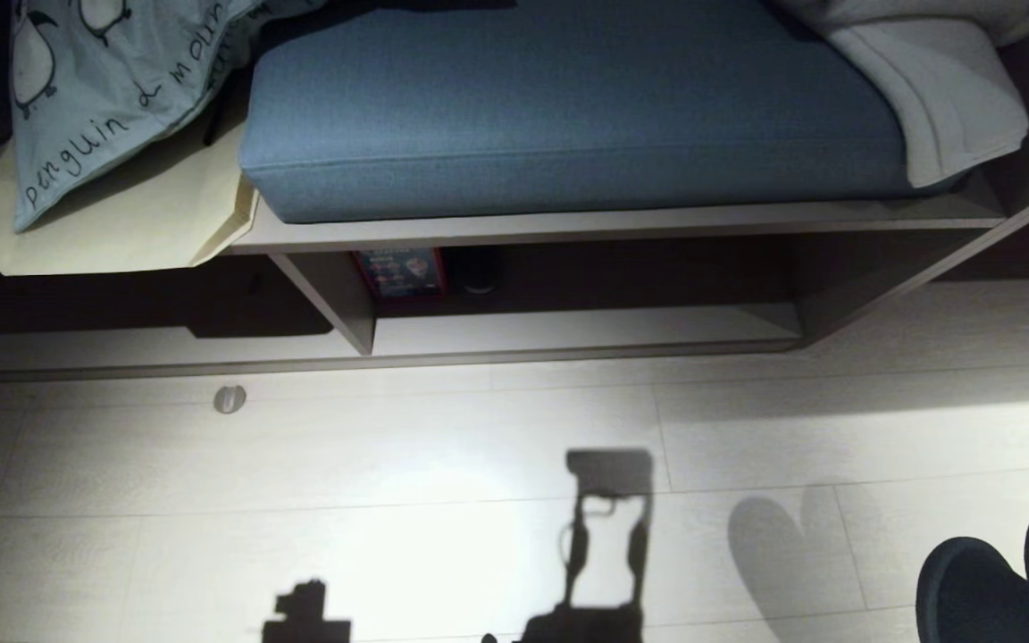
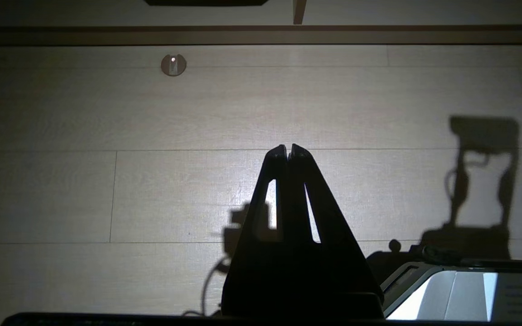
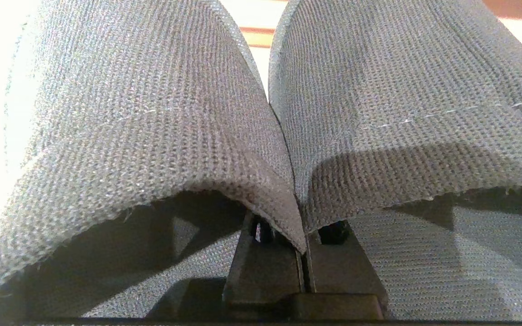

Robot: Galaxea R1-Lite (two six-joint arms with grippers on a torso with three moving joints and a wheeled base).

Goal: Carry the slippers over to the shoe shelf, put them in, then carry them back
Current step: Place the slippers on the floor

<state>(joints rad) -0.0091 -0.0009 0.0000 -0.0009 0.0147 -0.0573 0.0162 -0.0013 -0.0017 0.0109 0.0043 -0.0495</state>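
The left gripper point(image 2: 288, 151), pinched together and empty, hung over the pale plank floor point(image 1: 443, 464). The shoe shelf point(image 1: 568, 332) stood beneath the blue cushion point(image 1: 568, 107). At the floor's right edge, the right gripper point(image 3: 302, 235) clamped both slippers point(image 1: 1006, 572), apparently by their inner edges.

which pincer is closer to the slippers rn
Right. The right pincer is shut on the slippers, pinching their inner edges together. The left pincer is shut and empty, over bare floor.
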